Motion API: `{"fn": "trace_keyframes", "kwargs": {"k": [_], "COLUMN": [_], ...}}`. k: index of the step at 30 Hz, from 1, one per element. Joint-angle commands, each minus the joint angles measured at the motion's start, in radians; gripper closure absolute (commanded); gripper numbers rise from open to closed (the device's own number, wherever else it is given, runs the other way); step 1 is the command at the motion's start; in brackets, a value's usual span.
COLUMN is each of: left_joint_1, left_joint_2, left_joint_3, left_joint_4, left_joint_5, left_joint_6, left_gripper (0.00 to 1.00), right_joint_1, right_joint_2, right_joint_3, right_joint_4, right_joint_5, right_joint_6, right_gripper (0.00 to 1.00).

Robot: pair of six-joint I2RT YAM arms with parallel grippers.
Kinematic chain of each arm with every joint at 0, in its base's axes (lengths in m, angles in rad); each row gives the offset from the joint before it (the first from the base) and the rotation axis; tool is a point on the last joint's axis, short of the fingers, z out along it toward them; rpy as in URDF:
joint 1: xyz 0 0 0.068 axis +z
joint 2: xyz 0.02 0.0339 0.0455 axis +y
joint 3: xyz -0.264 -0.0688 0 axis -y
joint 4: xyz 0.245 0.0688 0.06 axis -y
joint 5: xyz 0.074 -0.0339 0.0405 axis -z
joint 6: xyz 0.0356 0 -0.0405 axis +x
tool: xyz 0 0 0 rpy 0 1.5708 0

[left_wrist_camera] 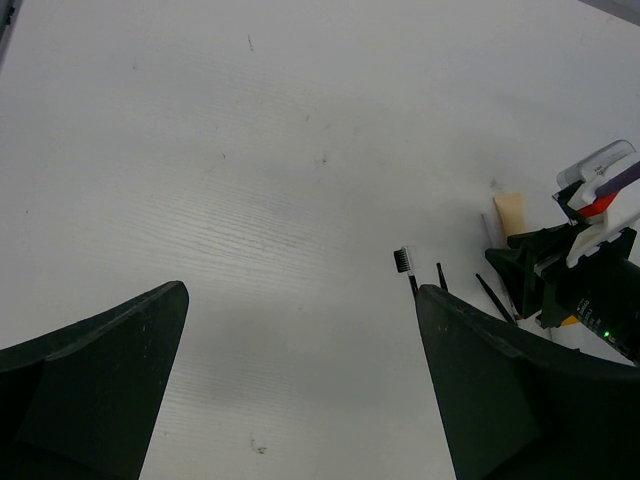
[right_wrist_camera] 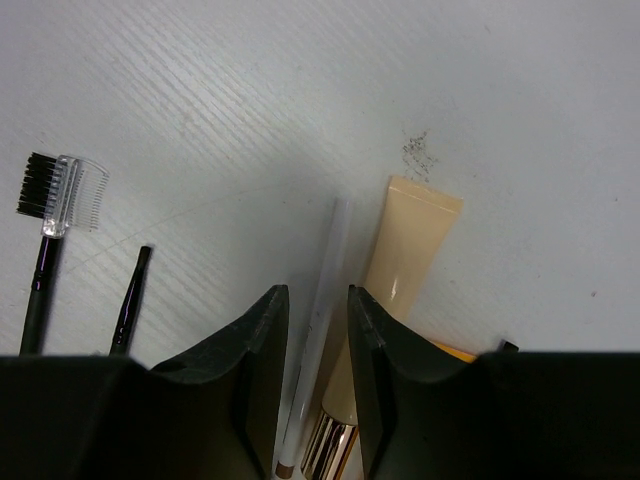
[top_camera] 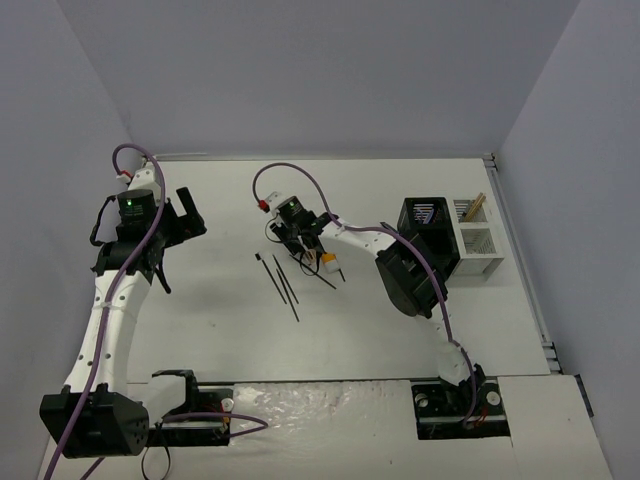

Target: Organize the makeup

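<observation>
Several thin black pencils and brushes [top_camera: 285, 280] lie on the white table at centre. A beige tube with a gold and orange end [right_wrist_camera: 405, 250] lies beside a slim white pencil [right_wrist_camera: 322, 310]. My right gripper [right_wrist_camera: 315, 292] is low over the table, its jaws a little apart on either side of the white pencil and not closed on it. It also shows in the top view [top_camera: 305, 248]. A black brush with a clear comb [right_wrist_camera: 50, 195] and a black pencil [right_wrist_camera: 130, 300] lie to its left. My left gripper [left_wrist_camera: 302, 290] is wide open and empty over bare table.
A black mesh holder [top_camera: 425, 228] and a white compartment holder [top_camera: 478, 245] stand at the right, with beige wooden sticks [top_camera: 472, 207] in a back compartment. Something lavender shows inside the mesh holder. Grey walls enclose the table.
</observation>
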Motion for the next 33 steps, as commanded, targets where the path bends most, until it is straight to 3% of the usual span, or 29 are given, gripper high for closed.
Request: {"fn": "trace_keyframes", "kwargs": {"k": [1, 23, 30, 33], "left_joint_1": [0.011, 0.018, 0.019, 0.019], "left_joint_2": [-0.001, 0.010, 0.009, 0.007], "left_joint_3": [0.035, 0.036, 0.036, 0.034], "left_joint_4": [0.047, 0.049, 0.047, 0.048], "left_joint_5": [0.013, 0.026, 0.027, 0.024], "left_joint_6": [-0.006, -0.013, -0.013, -0.012], "left_gripper": [0.03, 0.03, 0.03, 0.03], "right_joint_1": [-0.014, -0.027, -0.027, -0.025], "right_joint_2": [-0.074, 0.046, 0.059, 0.057], "right_joint_3": [0.031, 0.117, 0.141, 0.163], "right_joint_4": [0.038, -0.056, -0.076, -0.076], "right_joint_5": [0.019, -0.081, -0.081, -0.081], "right_joint_6": [0.023, 0.033, 0.034, 0.033], "right_gripper": [0.73, 0.82, 0.98, 1.00]}}
